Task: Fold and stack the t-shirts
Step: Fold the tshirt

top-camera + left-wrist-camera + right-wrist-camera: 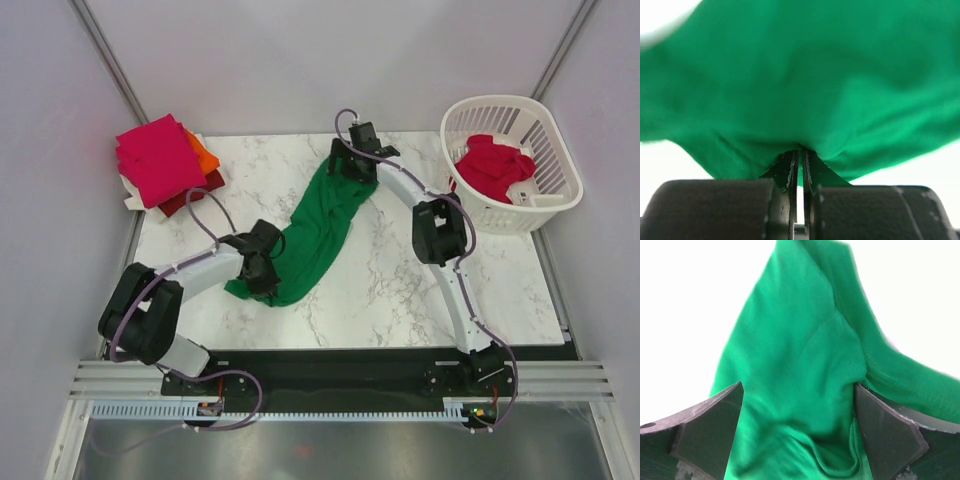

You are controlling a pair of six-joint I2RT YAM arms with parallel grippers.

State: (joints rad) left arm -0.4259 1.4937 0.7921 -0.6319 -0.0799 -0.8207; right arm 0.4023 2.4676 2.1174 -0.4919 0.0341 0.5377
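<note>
A bright green t-shirt (320, 235) lies stretched in a long band across the middle of the marble table (400, 290). My left gripper (262, 272) is at its near left end, shut on a pinch of the green cloth (800, 75), the jaws nearly touching (800, 152). My right gripper (345, 165) is at the shirt's far end, its fingers spread wide with green cloth (800, 365) bunched between them (797, 387). A magenta-pink shirt (158, 160) tops a stack on orange (203, 155) and dark red (190, 197) shirts at the far left corner.
A white slatted laundry basket (560, 150) stands at the far right with a red shirt (492, 167) inside. White walls close in the table on the left, back and right. A black strip runs along the near edge by the arm bases.
</note>
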